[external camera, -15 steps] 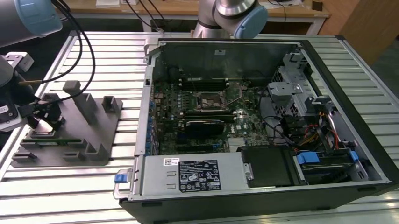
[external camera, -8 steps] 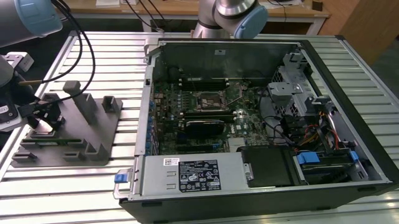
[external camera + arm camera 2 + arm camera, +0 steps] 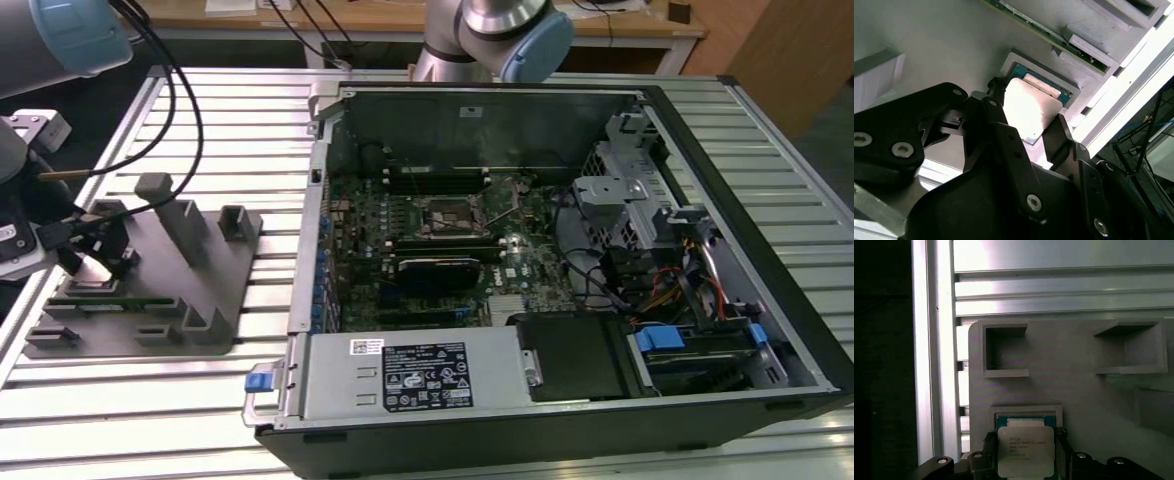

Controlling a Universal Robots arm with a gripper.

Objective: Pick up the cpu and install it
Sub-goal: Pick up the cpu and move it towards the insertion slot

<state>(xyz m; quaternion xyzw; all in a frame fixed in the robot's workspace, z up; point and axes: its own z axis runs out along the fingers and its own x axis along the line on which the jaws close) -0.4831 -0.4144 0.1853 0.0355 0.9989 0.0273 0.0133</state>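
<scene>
Gripper [image 3: 1027, 110], one in number, stood at the far left of the exterior view, low over a grey fixture plate [image 3: 230, 275]. Its two black fingers [image 3: 1058, 137] were pressed against opposite edges of the cpu [image 3: 1025, 450], pinching it. The single cpu lay in, or barely above, a square raised-rim recess [image 3: 1026, 410] of the plate; which of the two could not be told. Its pale metal lid faced up, with a thin blue-green rim showing along one side. Several lines of small dark print crossed the lid.

Two open-fronted rectangular pockets [image 3: 1004, 350] were moulded into the plate beyond the recess. Several upright blocks rose from it in the exterior view.

One computer case [image 3: 707, 130] lay open side up at the centre and right of the exterior view. The black square socket [image 3: 447, 215] sat mid-board, hemmed closely by surrounding components. Two labels marked the power supply [image 3: 334, 385] at the lower edge: one small and white, one larger and black with white print.

Plate and case rested well apart on a slatted aluminium table [image 3: 147, 400], with a strip of bare slats between them. The plate's outer side lay near the table's edge at the exterior view's left.
</scene>
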